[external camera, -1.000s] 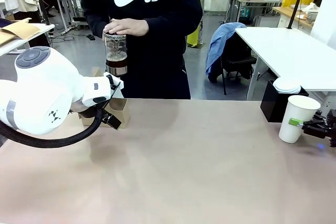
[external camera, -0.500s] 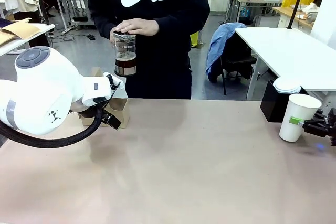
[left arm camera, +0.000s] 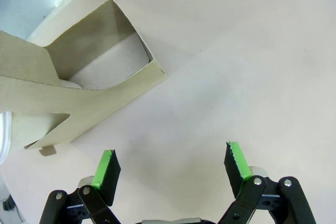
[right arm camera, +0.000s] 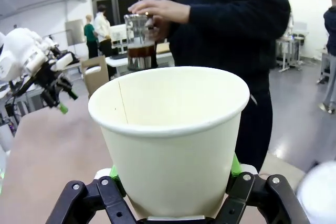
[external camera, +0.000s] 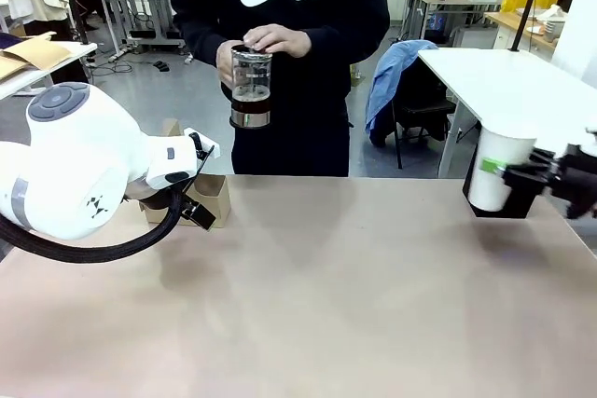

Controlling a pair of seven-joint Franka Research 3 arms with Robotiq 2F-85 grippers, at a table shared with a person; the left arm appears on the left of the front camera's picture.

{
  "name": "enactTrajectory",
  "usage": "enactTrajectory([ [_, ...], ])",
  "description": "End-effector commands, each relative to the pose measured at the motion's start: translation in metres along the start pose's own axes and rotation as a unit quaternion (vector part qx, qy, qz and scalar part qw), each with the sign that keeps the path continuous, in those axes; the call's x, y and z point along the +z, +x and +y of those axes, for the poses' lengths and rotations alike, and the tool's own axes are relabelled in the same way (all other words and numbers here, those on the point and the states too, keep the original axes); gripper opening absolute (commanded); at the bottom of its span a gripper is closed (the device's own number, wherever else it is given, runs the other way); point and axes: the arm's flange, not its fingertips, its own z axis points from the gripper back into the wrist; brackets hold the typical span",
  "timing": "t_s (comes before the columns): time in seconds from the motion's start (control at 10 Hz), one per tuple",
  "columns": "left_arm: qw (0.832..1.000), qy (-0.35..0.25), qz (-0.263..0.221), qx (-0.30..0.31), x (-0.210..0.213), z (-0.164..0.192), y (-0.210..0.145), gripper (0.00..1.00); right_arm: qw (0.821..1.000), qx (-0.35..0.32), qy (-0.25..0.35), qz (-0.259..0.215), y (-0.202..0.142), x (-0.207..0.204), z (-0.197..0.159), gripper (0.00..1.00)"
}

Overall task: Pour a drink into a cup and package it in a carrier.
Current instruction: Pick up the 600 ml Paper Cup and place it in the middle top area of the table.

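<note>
Right gripper (external camera: 498, 171), mid-right of front view, clamped on wall of empty cup (external camera: 492, 148), held upright. Thin paper, so probably light and crushable; best gripped gently. Left gripper (left arm camera: 170, 163) wide open, empty, just beside carrier (left arm camera: 100, 77) at left. Drink (external camera: 250, 96) top centre, in pitcher (external camera: 251, 64), in person's hands (external camera: 277, 40).

White cup (right arm camera: 170, 145), dark brown drink (external camera: 250, 98), brown cardboard carrier (left arm camera: 89, 93), pale pinkish surface (external camera: 354, 305), green pads (left arm camera: 106, 167) on black jaws.
</note>
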Motion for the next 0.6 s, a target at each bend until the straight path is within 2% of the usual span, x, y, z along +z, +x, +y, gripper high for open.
enactTrajectory([
  [0.0,1.0,-0.001,0.0,0.001,0.0,0.0,0.0,1.0,0.999,0.03,-0.037,-0.018,0.021,-0.076,0.037,0.8],
  [0.3,1.0,-0.001,0.0,0.001,0.0,0.0,0.0,1.0,0.998,0.014,-0.05,-0.03,0.002,-0.169,0.053,0.8],
  [0.5,1.0,-0.001,0.0,0.001,0.0,0.0,0.0,1.0,0.999,0.01,-0.043,-0.03,-0.025,-0.211,0.052,0.8],
])
